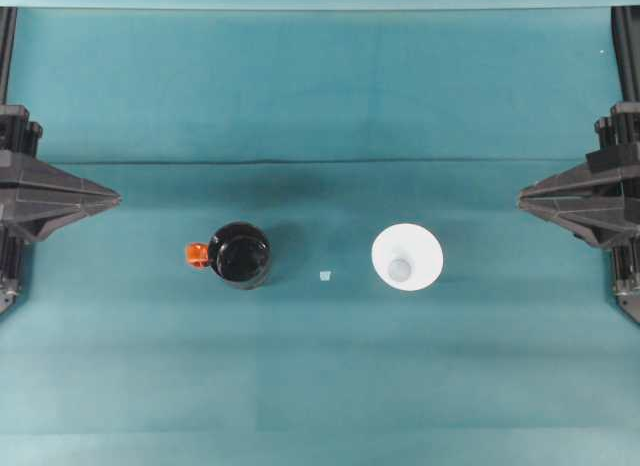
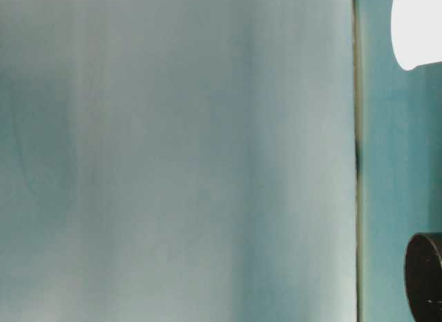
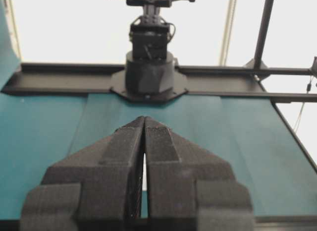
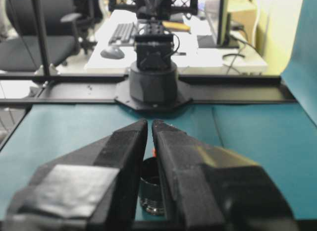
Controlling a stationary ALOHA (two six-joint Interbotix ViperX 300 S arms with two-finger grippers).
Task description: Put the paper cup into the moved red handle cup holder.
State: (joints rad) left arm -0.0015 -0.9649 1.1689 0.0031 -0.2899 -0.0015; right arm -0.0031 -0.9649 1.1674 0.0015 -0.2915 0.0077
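The white paper cup (image 1: 407,256) stands upright on the teal table, right of centre, its open rim facing up. The glossy black cup holder (image 1: 240,254) stands left of centre, with its red-orange handle tab (image 1: 196,254) pointing left. My left gripper (image 1: 112,198) rests at the left edge, shut and holding nothing, well away from the holder. At the right edge my right gripper (image 1: 524,198) is slightly open and bare, far from the cup. The table-level view shows the cup (image 2: 418,25) and the holder (image 2: 425,277) partly. The right wrist view shows the holder (image 4: 150,189) beyond the slightly open fingers.
A tiny white scrap (image 1: 325,276) lies on the teal cloth (image 1: 320,376) between the holder and the cup. Black frame rails and the opposite arm's base (image 3: 148,72) stand along the table's ends.
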